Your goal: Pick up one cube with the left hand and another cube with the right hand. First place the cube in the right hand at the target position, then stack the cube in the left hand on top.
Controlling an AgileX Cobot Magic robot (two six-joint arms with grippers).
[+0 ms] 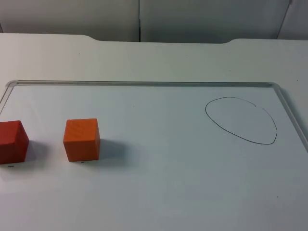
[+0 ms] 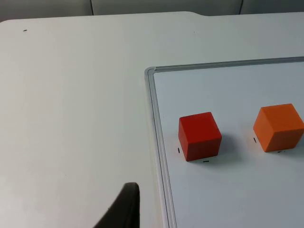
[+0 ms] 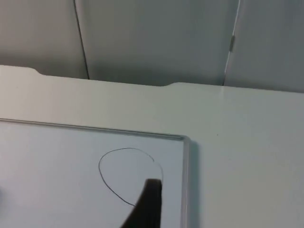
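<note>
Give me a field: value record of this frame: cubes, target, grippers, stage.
red wooden cube: on the whiteboard by its left edge
orange wooden cube: beside the red one, apart from it
hand-drawn black outline: right side of the board, nothing inside
left gripper: off the board's left edge, short of the red cube
right gripper: over the outline's edge
stage: neither cube picked up yet

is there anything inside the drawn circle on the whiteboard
No. The hand-drawn circle encloses only bare whiteboard. The red cube and orange cube sit far across the board. In the right wrist view a black fingertip covers part of the outline.
</note>
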